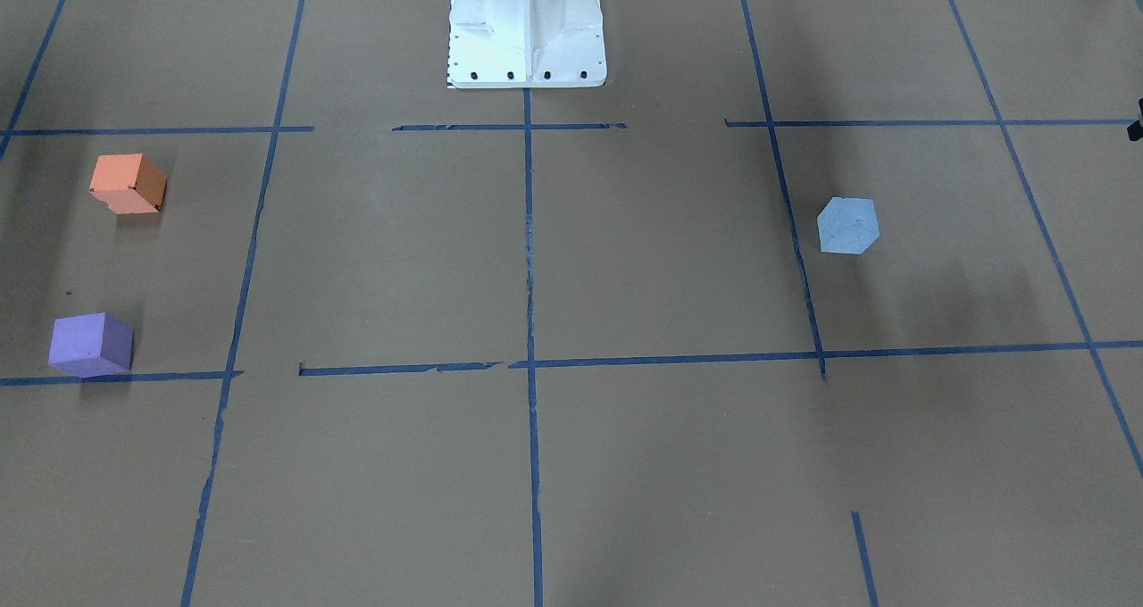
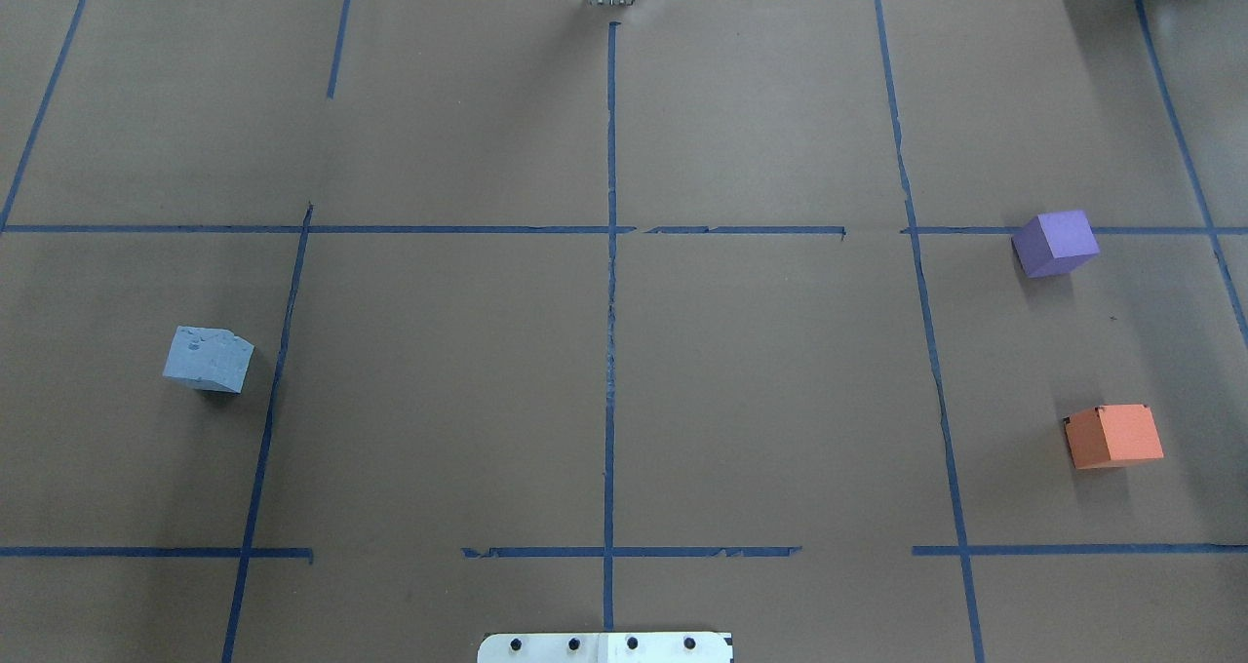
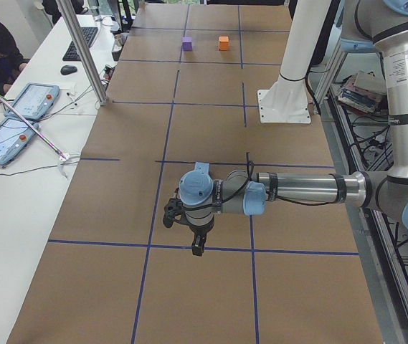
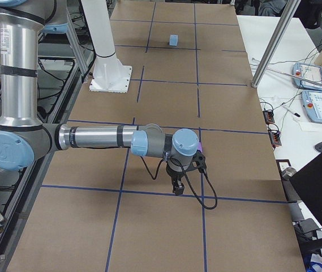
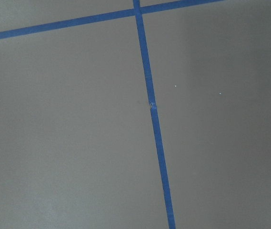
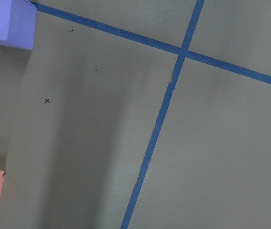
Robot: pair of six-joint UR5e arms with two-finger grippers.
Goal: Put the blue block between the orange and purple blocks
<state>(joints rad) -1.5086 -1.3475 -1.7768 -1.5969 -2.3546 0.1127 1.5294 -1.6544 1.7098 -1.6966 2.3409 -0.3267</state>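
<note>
Table [image 2: 439, 390]. Left arm [image 3: 304, 190], right arm [image 4: 93, 137]: side views only, so cannot tell jaw gap of left gripper or right gripper. Blue block [image 2: 208, 359] just beyond left gripper, half-hidden by wrist; whole in overhead view. Purple block [image 2: 1055, 243], orange block [image 2: 1113, 436] near right gripper.

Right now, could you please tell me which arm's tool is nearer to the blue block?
Left. The left tool hangs close by the blue block; the right tool is far off on the other side, near the purple block and orange block.
</note>
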